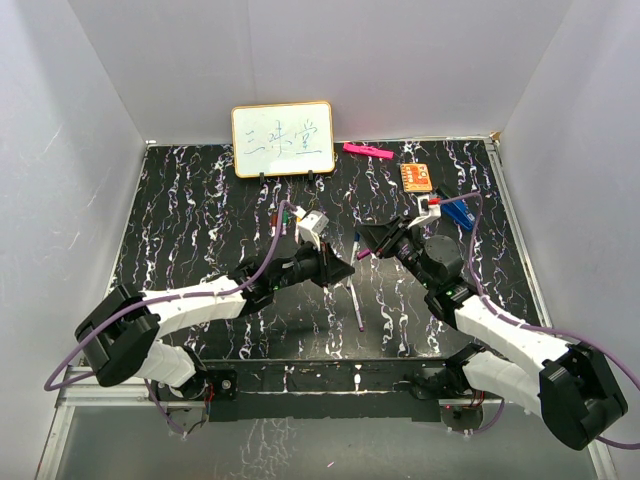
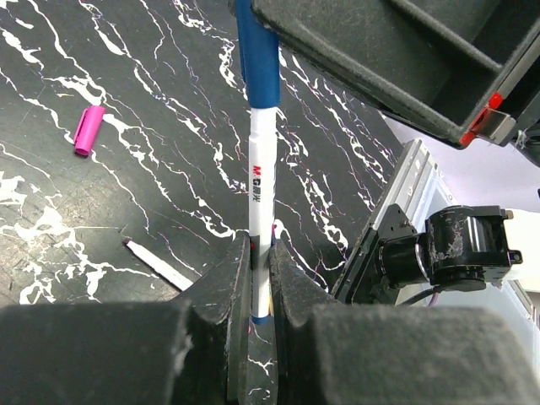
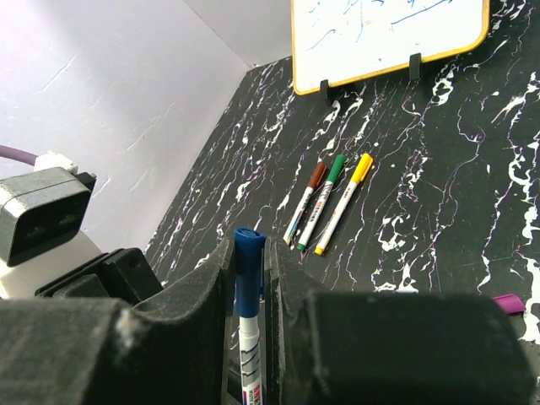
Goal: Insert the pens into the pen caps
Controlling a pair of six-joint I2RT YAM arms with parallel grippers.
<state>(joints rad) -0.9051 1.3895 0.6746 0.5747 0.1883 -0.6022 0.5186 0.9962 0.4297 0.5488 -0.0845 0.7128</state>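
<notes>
My left gripper (image 2: 260,253) is shut on the back end of a white pen (image 2: 261,194). The blue cap (image 2: 257,59) sits on the pen's front end. My right gripper (image 3: 251,249) is shut on that blue cap (image 3: 249,270), with the pen body (image 3: 251,354) below it. In the top view the two grippers (image 1: 335,268) (image 1: 375,240) meet above the table's middle. An uncapped purple-tipped pen (image 1: 357,305) (image 2: 160,266) lies on the table. A purple cap (image 2: 88,130) (image 3: 509,302) lies loose. Red (image 3: 305,202), green (image 3: 325,201) and yellow (image 3: 344,202) pens lie capped, side by side.
A small whiteboard (image 1: 283,139) stands at the back. A pink marker (image 1: 367,151), an orange card (image 1: 417,177) and a blue clip-like object (image 1: 458,212) lie at the back right. White walls enclose the black marbled table (image 1: 200,220).
</notes>
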